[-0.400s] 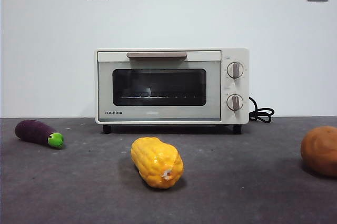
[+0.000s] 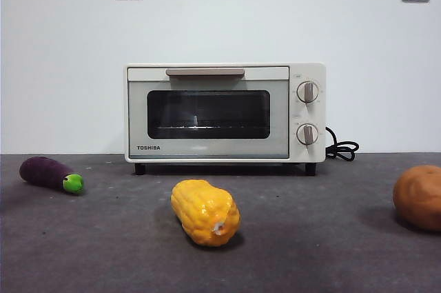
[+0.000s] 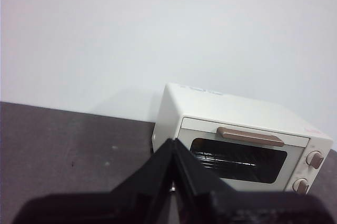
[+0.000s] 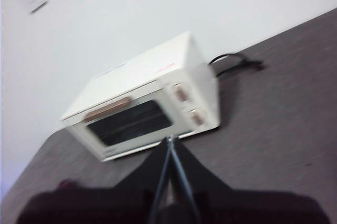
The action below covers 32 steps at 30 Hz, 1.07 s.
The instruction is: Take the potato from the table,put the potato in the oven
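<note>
Both grippers empty and up off the table, left gripper and right gripper each with jaws pressed together at the tips, touching nothing; potato sits at the table's right edge, right of the corn, Toshiba oven door closed behind.

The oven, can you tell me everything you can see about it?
The oven is a cream-white box with "TOSHIBA" printed low on the front. Its door is shut, with a dark glass window showing a wire rack inside, and a beige bar handle on top. Two round knobs sit one above the other beside the door. It stands on short black feet on the grey table, against the white wall, a black cord curling out behind.
</note>
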Available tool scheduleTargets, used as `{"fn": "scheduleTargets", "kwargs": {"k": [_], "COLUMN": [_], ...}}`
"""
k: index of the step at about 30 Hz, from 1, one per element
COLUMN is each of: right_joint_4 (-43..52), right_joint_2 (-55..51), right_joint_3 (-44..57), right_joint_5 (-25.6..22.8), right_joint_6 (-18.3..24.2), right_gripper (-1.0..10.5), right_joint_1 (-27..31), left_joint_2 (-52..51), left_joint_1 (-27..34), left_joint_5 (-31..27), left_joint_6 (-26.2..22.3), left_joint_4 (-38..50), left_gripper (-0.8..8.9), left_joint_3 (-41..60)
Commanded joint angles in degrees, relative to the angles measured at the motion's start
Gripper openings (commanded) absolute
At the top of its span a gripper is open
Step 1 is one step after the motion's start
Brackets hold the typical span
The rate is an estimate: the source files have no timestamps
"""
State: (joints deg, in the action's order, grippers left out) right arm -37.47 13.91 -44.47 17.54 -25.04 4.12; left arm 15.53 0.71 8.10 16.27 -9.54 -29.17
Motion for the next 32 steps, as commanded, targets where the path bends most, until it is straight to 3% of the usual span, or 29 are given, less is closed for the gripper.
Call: {"fn": "scheduleTargets", "kwargs": {"k": [1,8,19,32], "right_joint_4": [-1.6,-5.3,-17.8,-20.2], "right_joint_2": [4.9,16.2,29.5,39.5], "right_joint_3": [-4.3,-12.8,-24.8,-30.6], "right_joint_5": [3.1,10.9,11.2,11.2], "right_joint_6": [-0.3,1.5,10.5,13.8], "right_gripper": [-0.1,-0.1,-0.1,-0.1], "right_joint_1": [0.0,0.0,0.0,0.0], "left_joint_2": [5.3,20.2,46.5,62.1], "left_joint_1": [0.0,0.0,-0.7,-6.1], "left_joint_5": [1.4,7.5,18.6,19.3], "left_joint_6": [-0.6,-1.6,-1.7,-5.3], "left_joint_4": [-0.3,-0.3,-6.0,-12.6], "left_gripper": [-0.06,-0.06,-0.06,-0.06], "left_joint_3": [-3.0,-11.8,-30.3,-45.3]}}
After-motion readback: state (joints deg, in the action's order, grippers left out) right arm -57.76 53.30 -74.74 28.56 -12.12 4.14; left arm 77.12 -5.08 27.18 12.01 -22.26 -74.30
